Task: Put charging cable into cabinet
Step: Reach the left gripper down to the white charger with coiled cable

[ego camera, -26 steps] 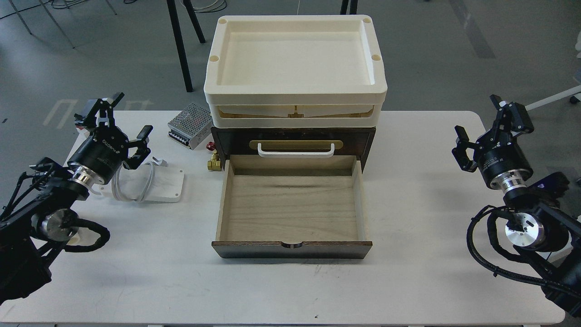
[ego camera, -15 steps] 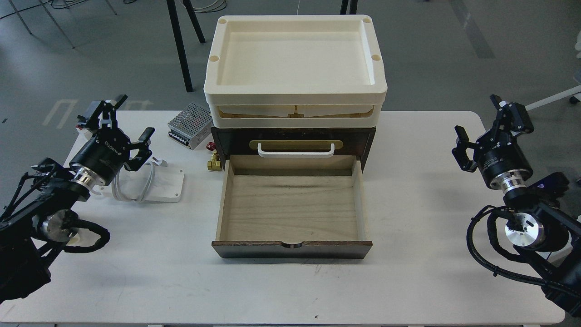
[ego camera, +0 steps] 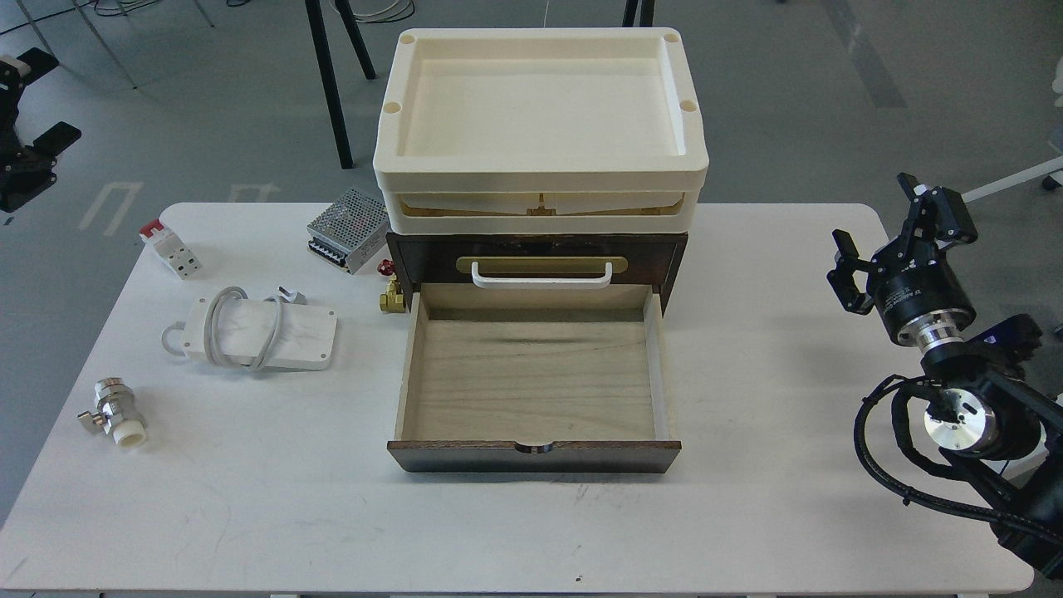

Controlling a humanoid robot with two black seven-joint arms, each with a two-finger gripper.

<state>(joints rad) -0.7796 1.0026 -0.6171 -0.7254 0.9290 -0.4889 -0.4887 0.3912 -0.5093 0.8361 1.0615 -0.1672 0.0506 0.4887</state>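
The charging cable (ego camera: 257,332), a flat white marble-like block with grey cable looped round it, lies on the white table (ego camera: 747,349), left of the cabinet. The dark brown cabinet (ego camera: 648,249) has its pale wood drawer (ego camera: 531,382) pulled out and empty. A white handle (ego camera: 541,274) sits on a brass plate above the drawer. My left gripper (ego camera: 37,116) is at the far upper left edge, well off the table, open and empty. My right gripper (ego camera: 879,220) is open and empty above the table's right edge.
Two stacked cream trays (ego camera: 540,166) rest on top of the cabinet. A perforated metal power-supply box (ego camera: 349,228) and a brass valve (ego camera: 392,295) lie by its left side. A red-and-white block (ego camera: 170,249) and a metal valve fitting (ego camera: 112,411) lie at the left.
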